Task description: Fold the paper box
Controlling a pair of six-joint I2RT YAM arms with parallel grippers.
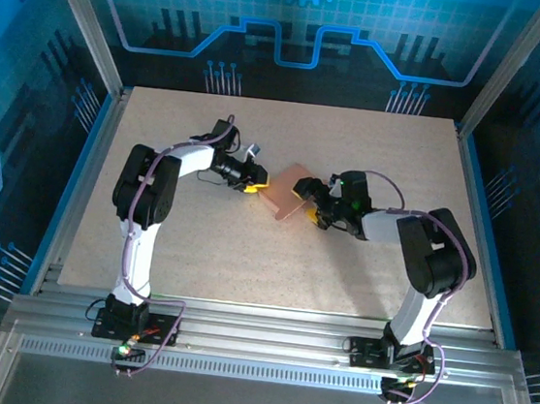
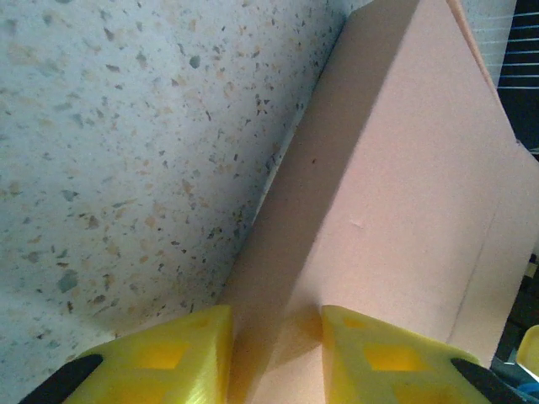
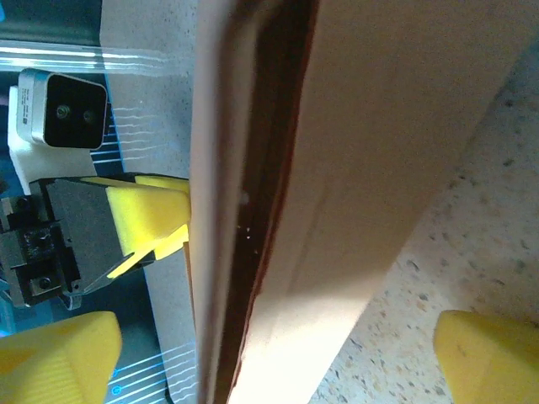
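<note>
Left jaws part open around paper box (image 2: 396, 210) edge; right jaws wide, straddling box.

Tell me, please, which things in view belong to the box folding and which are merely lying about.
Job: salmon-pink thin cardboard paper box; left end effector; right end effector.
Not the job: speckled beige tabletop; blue patterned back wall.

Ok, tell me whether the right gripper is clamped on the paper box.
No: the right gripper's fingers stand wide apart, the paper box passing between them with table showing beside one finger.
</note>
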